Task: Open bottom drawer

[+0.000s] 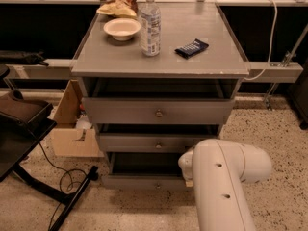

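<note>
Camera view: bottom drawer (144, 181) juts out; claw partly hidden behind arm (222, 184).

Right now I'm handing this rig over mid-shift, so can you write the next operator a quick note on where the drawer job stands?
Hand: partly in sight, poking out just left of the white arm at the right end of the bottom drawer.
Drawer: front stands out partway, dark interior showing behind it, knob at centre.
Done: drawer partly open.
Left: probably pull it further, then back the arm away.
</note>
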Tool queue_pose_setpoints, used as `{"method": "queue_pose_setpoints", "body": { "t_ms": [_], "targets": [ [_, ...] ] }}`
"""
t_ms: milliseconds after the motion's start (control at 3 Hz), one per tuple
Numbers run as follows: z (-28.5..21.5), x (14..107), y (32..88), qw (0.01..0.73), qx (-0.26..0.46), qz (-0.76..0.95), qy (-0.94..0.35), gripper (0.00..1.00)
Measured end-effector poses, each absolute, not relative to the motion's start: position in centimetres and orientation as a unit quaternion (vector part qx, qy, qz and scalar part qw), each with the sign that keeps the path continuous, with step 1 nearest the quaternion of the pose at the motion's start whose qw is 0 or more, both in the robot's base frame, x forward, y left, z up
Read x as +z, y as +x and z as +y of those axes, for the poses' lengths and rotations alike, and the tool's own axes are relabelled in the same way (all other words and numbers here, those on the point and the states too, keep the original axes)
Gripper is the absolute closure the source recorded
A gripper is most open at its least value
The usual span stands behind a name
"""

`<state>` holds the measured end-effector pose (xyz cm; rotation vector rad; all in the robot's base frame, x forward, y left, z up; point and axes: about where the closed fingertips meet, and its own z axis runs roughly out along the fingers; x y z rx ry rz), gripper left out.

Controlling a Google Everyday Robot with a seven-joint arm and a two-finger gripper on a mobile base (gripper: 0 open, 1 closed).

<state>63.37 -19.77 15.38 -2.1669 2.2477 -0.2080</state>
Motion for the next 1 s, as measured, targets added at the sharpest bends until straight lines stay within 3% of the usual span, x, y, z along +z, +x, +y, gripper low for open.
{"method": "queue_pose_setpoints", "body": {
  "t_ms": [1000],
  "targets": [
    [-20.0,15.8,60.1,0.022,-0.034,0.749,-0.662,1.00]
  ]
}}
